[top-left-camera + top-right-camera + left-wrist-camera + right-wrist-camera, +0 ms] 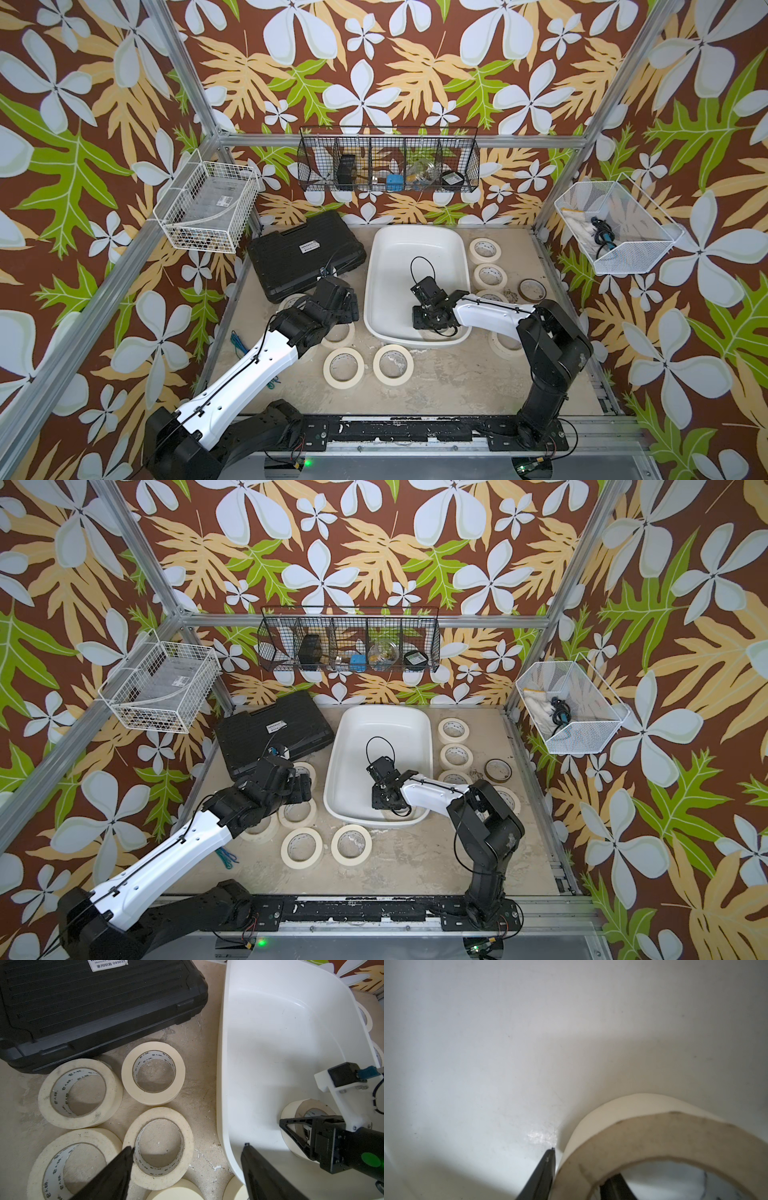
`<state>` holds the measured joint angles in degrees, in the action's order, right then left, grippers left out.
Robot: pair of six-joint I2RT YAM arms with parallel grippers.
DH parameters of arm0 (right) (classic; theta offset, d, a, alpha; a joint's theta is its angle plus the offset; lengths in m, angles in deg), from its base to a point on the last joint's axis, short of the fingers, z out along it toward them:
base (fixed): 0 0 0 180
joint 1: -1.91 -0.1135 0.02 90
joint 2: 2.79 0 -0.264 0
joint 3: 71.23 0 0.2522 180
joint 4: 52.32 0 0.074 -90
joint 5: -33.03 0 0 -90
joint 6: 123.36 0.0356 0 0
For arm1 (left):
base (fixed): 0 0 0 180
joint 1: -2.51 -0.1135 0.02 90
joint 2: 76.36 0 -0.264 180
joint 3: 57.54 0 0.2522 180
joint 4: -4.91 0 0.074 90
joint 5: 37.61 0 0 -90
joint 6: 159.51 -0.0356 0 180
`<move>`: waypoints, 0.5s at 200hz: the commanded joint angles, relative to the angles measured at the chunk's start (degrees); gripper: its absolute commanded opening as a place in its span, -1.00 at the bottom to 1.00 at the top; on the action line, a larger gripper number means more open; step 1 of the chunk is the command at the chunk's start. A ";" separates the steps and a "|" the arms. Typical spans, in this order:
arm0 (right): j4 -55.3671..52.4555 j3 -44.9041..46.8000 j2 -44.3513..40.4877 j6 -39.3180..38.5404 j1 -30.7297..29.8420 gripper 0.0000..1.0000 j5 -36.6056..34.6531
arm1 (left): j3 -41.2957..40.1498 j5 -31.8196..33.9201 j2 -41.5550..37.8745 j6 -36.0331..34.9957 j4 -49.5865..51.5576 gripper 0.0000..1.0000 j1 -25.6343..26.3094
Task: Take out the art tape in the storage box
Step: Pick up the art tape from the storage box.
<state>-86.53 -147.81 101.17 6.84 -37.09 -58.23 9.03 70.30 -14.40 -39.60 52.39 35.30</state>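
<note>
The storage box (415, 232) is a white tub at the middle of the table. One cream art tape roll (291, 1111) lies near its front corner. My right gripper (428, 324) reaches down into the box. In the right wrist view one finger (548, 1165) presses the roll's (654, 1126) outer face and the other sits inside the ring, so the jaws are shut on the roll's wall. My left gripper (188, 1147) hangs open above several rolls (153, 1073) on the table, left of the box (259, 1043).
A black ribbed case (305, 253) lies at the back left, close to the box. More rolls (485, 249) line the box's right side, and two (343, 368) lie in front. A dark ring (532, 289) sits at the right. Wire baskets (203, 208) hang on the walls.
</note>
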 commanded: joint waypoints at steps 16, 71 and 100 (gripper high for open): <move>-0.87 -1.77 -0.58 -2.00 -0.08 -0.63 0.42 | 0.05 -1.16 0.34 -0.16 -0.23 0.69 -0.10; -10.61 -8.54 -7.16 -5.86 -0.37 -0.81 -2.63 | -0.13 -1.30 0.36 -0.41 -0.21 0.69 -0.10; -16.16 -11.32 -11.89 -8.22 -0.35 -0.83 -4.57 | -0.34 -1.30 0.54 -0.39 -0.34 0.69 -0.10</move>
<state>-96.52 -157.50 92.25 1.77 -37.37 -59.41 8.95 69.03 -13.99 -39.60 52.39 35.28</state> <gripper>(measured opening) 0.235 0.845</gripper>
